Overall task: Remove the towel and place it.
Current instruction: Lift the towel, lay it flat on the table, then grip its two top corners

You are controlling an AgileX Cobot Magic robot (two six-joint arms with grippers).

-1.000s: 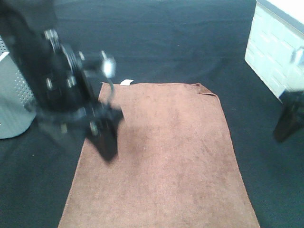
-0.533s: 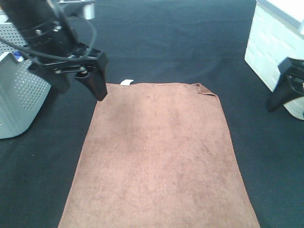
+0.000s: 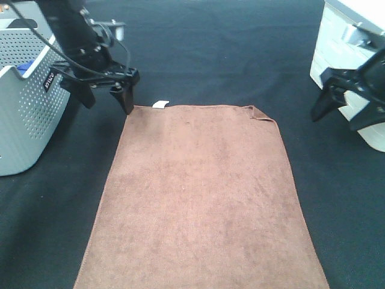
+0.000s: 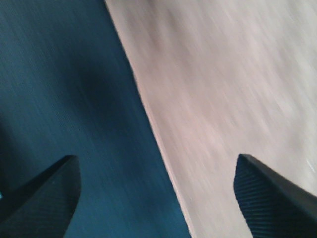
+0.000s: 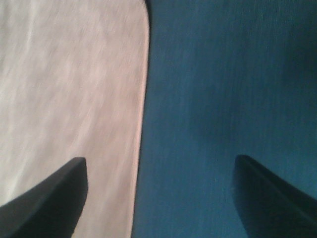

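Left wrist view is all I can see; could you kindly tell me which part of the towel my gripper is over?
Observer: The left gripper is open at the towel's far left corner, next to a white tag.
Operator: Thank you. Where is the other arm?
Observer: The right gripper is open, off the towel, right of its far right corner.
Operator: Is that corner flat?
Observer: No, that corner is slightly folded over.

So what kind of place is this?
Probably a robot practice table set up for laundry: a big brown terry towel lies flat on black cloth, with a grey holey plastic basket beside it.
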